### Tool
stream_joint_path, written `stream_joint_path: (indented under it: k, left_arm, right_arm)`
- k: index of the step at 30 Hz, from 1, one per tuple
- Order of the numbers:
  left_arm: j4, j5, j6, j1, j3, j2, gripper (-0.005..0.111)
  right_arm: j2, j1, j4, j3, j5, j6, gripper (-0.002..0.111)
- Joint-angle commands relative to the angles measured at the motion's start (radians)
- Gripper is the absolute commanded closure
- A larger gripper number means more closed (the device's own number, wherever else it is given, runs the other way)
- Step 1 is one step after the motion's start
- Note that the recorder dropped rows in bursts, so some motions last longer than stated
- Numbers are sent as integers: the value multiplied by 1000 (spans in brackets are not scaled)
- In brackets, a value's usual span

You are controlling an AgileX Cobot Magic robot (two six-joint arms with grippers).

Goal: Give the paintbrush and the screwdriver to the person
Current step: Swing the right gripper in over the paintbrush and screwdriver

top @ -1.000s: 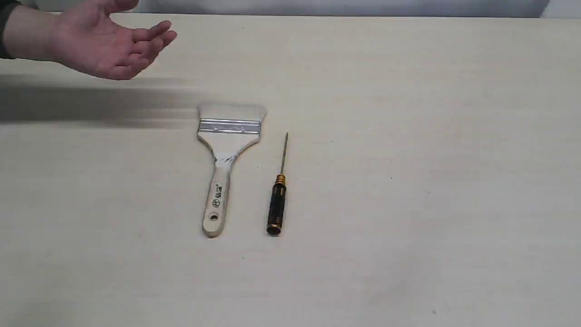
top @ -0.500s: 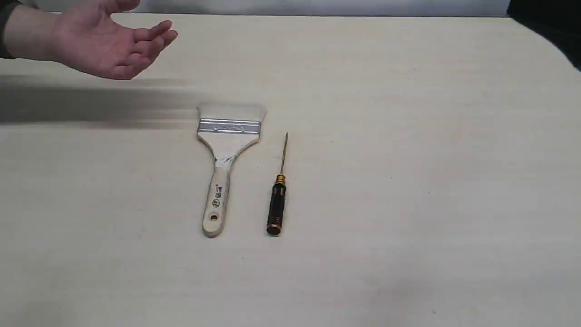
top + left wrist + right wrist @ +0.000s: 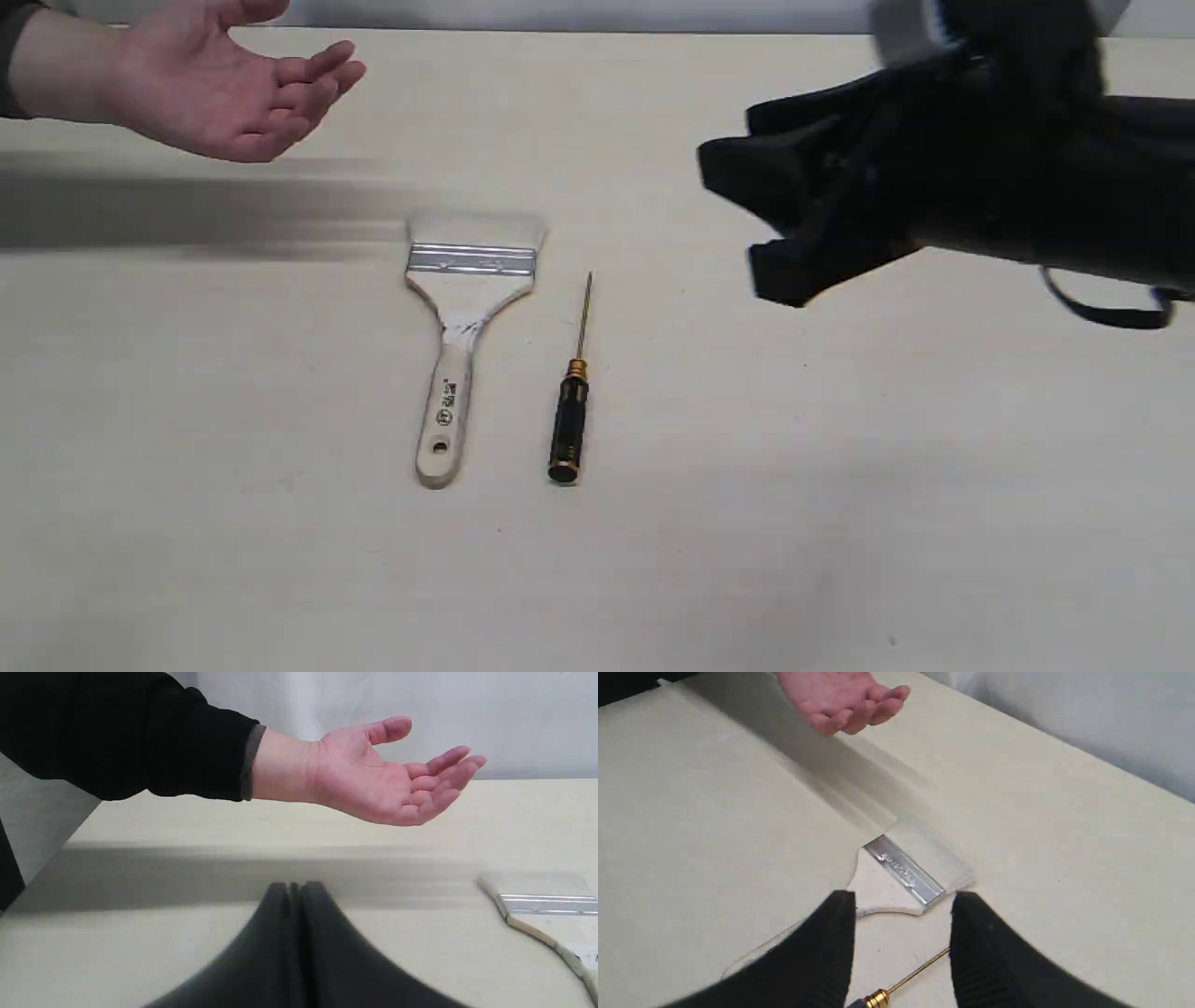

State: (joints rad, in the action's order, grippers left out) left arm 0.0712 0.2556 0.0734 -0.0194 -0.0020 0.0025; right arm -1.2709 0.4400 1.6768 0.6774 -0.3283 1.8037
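Note:
The paintbrush point(image 3: 467, 317) lies flat at the table's middle, bristles toward the far side. Its ferrule shows in the right wrist view point(image 3: 906, 870) and its edge in the left wrist view point(image 3: 542, 914). Just right of it lies the screwdriver point(image 3: 571, 411), whose gold collar and shaft point(image 3: 906, 977) show between the right fingers in the right wrist view. My right gripper point(image 3: 747, 229) hovers open above the table, to the right of both tools, empty. The left gripper point(image 3: 294, 891) is shut and empty, and is out of the exterior view. The person's open hand point(image 3: 215, 84) waits palm up at the far left.
The pale table point(image 3: 840, 467) carries only the two tools. The hand's shadow point(image 3: 187, 210) falls across the far left. A grey wall point(image 3: 467, 709) runs behind the far edge. The right arm's black body point(image 3: 1027, 177) fills the upper right.
My right arm has swung in from the upper right corner toward the tools. The brush, the screwdriver and the person's hand have stayed where they were.

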Motion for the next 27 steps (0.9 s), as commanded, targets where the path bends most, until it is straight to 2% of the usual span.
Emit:
stream_joint_path:
  k: [1,3,9,14,20,24,27]
  left_arm:
    - [-3,-4,2,8,2,-2,107]
    - [-3,-4,2,8,2,-2,107]
    - [-3,-4,2,8,2,-2,107]
    - [-3,-7,2,8,2,-2,107]
    - [-1,-8,2,8,2,-2,107]
    - [-1,-8,2,8,2,-2,107]
    - [-1,-8,2,8,2,-2,107]
  right_arm:
    - [-116,114,68,71,193,17,71]
    - [-183,175,68,122,284,-13,71]
    - [-330,328,68,265,406,-102,71]
    - [-417,434,68,381,541,-104,71]
    - [-475,469,68,463,612,-95,71]
    - [-477,469,68,474,690,65,71]
    - [-466,469,68,478,808,102,71]
